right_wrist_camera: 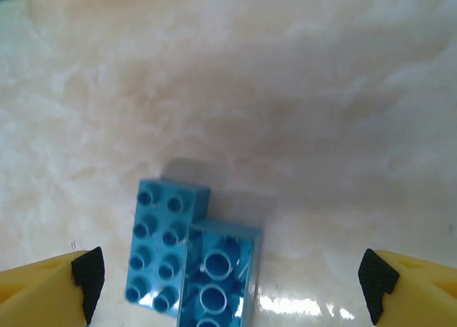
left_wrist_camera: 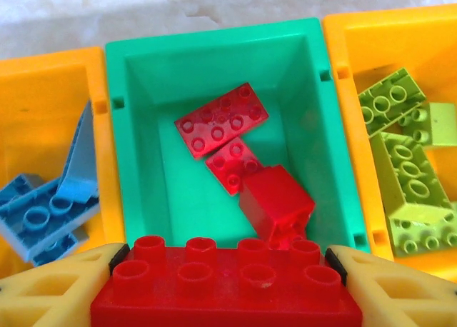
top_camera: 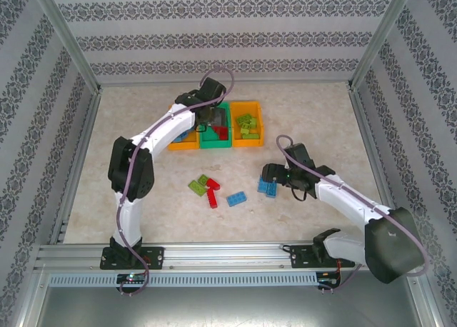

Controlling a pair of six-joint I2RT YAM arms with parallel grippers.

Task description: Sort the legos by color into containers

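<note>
As left jaws grip it, red lego [left_wrist_camera: 228, 291] hovers

Lab test cell: aluminium frame [top_camera: 71, 48], patterned wallpaper panels [top_camera: 214, 38], marble-look tabletop [top_camera: 143, 127], bolted arm bases [top_camera: 132, 255]

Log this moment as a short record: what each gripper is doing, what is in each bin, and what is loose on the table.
left gripper: shut on held red brick, above the green bin
right gripper: open, fingers either side of two blue bricks on the table, not touching them
green bin: red bricks
left orange bin: blue bricks
right orange bin: light green bricks
also loose on table: loose green brick, loose red (one or two), loose blue brick
</note>
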